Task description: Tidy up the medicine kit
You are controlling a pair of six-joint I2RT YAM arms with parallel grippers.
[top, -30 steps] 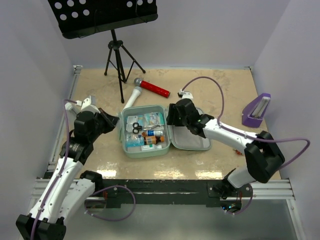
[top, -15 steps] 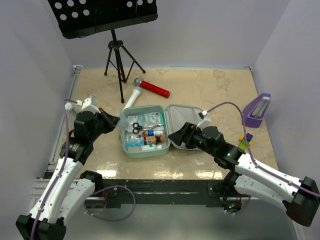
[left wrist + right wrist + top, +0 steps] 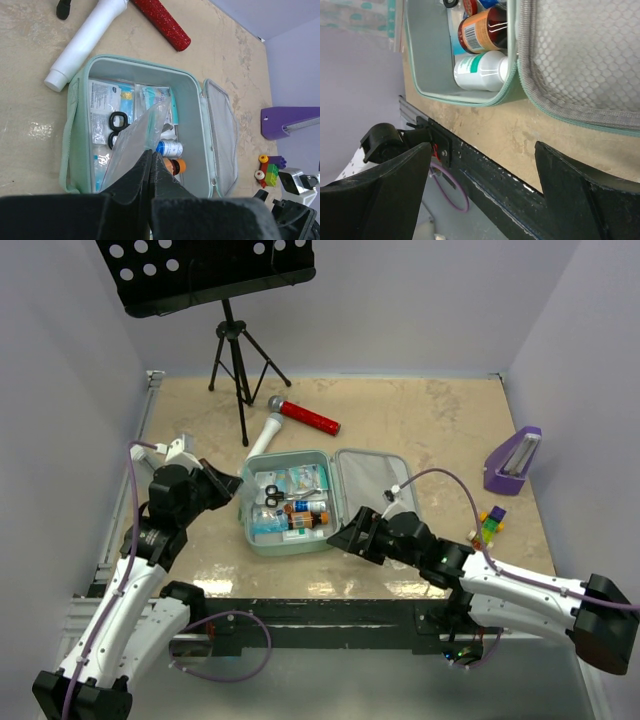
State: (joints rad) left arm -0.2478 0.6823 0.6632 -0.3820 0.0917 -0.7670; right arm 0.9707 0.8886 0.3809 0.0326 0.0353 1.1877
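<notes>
We judge the job part done: the medicine kit (image 3: 290,502) lies open at frame centre, mostly packed, our left gripper (image 3: 151,156) clenched on a clear pouch (image 3: 134,149) above it, right gripper (image 3: 345,536) released and empty, lid not yet closed.

smooth matt kit (image 3: 140,67), mesh-lined lid (image 3: 222,135), glossy table (image 3: 420,420)

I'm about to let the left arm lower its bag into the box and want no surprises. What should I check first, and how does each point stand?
1. Lid lies open beside the box: ok.
2. Left pincer shut on the clear bag: ok.
3. Right pincer open and empty: ok.
4. Right pincer off the box: ok, but close to its near corner.
5. Room for the bag among scissors and bottles: cannot tell.
</notes>
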